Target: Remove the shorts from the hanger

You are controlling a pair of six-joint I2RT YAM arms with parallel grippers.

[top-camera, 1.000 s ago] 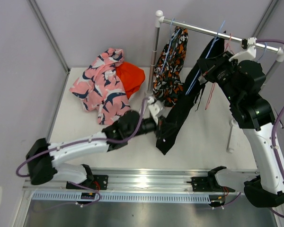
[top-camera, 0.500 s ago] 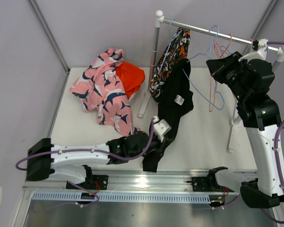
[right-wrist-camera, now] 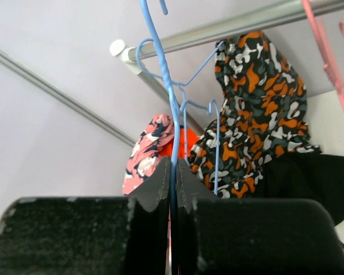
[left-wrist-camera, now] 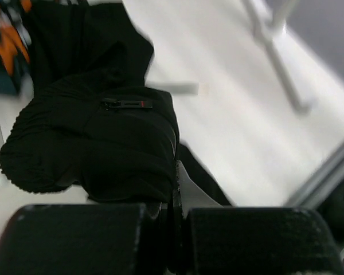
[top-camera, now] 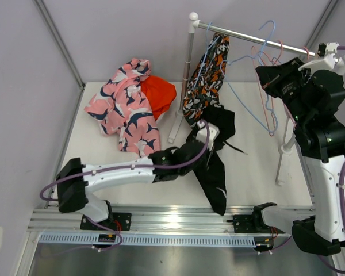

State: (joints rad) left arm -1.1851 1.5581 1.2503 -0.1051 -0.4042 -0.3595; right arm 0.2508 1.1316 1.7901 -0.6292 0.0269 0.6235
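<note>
My left gripper [top-camera: 206,141] is shut on the black shorts [top-camera: 215,167], which lie crumpled on the white table. In the left wrist view the black shorts [left-wrist-camera: 103,143] bunch right at the gripper [left-wrist-camera: 175,177]. My right gripper [top-camera: 265,80] is shut on a bare blue hanger [top-camera: 248,110], held up by the rail. In the right wrist view the gripper [right-wrist-camera: 173,169] pinches the hanger's wire [right-wrist-camera: 167,86]. The orange, black and white blotch shorts [top-camera: 207,80] still hang on another blue hanger on the rail [top-camera: 247,39]. The pink printed shorts [top-camera: 123,106] and orange-red shorts [top-camera: 159,95] lie at the back left. Navy shorts are out of view.
The rack's left post [top-camera: 187,75] stands mid-table and its right post [top-camera: 284,149] by my right arm. Bare pink and red hangers [top-camera: 276,57] hang on the rail. Grey walls close the back and left; a metal mounting rail [top-camera: 172,221] runs along the front edge.
The black shorts came off the blue hanger and dropped to the table with my left gripper pulling them. My right gripper lifted the hanger, now bare, up and to the right.
</note>
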